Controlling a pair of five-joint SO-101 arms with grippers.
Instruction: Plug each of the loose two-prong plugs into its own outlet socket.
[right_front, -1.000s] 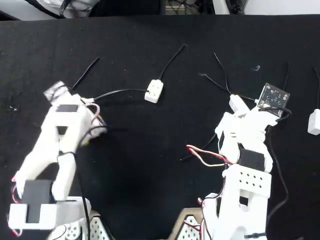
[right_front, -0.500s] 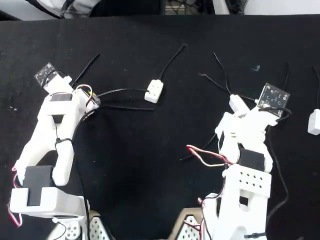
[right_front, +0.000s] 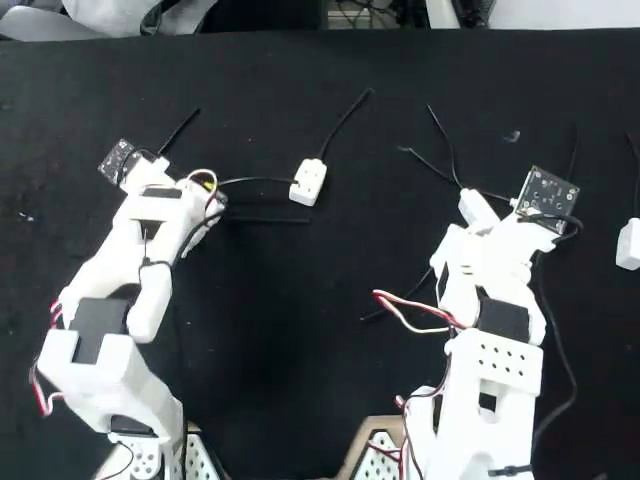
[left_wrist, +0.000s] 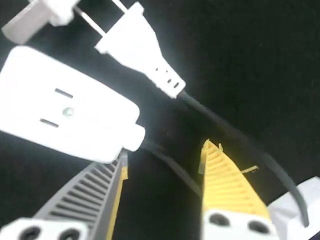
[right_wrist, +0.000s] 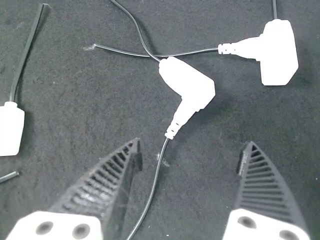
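**Both grippers open above plugs and sockets on the black table**

The left gripper (left_wrist: 165, 151) stands open and holds nothing, its grey finger (left_wrist: 95, 185) and yellow finger (left_wrist: 227, 185) spread wide. Just beyond the grey fingertip lies a white outlet socket (left_wrist: 65, 112), face up, with two slots showing. Beside the socket lies a white two-prong plug (left_wrist: 142, 47). Its prongs point towards another white piece (left_wrist: 35, 17), and whether they enter it cannot be told. The plug's black cable (left_wrist: 225, 127) passes just beyond the yellow fingertip.

The right gripper (right_wrist: 192, 145) is likewise open and empty. Ahead of it a white plug (right_wrist: 187, 85) lies plugged into a socket at an angle on the table (right_front: 330, 90), and its thin cord (right_wrist: 150, 190) trails back between the fingers. A second white plug body (right_wrist: 277, 50) lies near the angled one but apart from it. A white block (right_wrist: 10, 127) sits well off to the other side.
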